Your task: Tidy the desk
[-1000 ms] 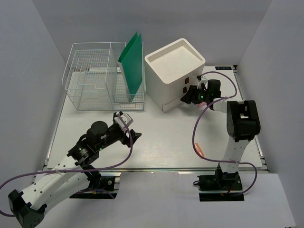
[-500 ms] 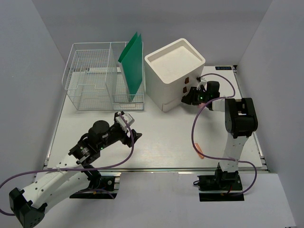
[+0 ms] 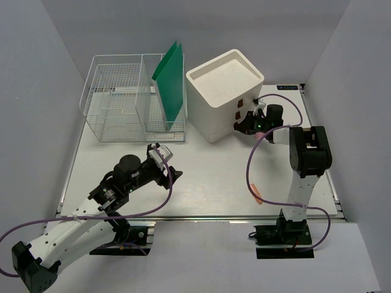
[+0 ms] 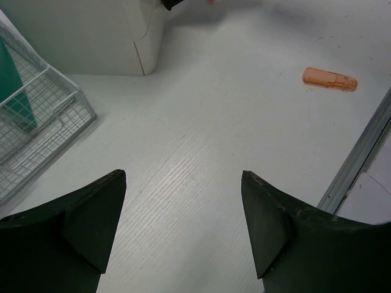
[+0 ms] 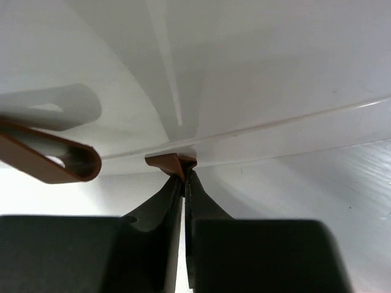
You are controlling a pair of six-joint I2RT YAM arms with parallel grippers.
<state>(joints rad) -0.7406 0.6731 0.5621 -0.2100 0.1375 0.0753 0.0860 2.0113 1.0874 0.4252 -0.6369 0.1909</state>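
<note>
The right gripper (image 5: 184, 178) is pinched shut on a small brown tab (image 5: 173, 162), probably a drawer pull, on the white drawer box (image 3: 223, 91) at the back of the desk (image 3: 208, 177). Next, I judge, comes a straight pull outward. The left gripper (image 4: 183, 183) hangs wide open and holds nothing. An orange stick (image 4: 330, 79) lies near the front rail, and nothing blocks the drawer's path

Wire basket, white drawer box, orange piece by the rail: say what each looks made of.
Wire basket: white-coated metal wire, judging by the thin open grid.
White drawer box: probably matte plastic; it is smooth with rounded moulded corners.
Orange piece: likely translucent plastic; it looks glassy and see-through.
</note>
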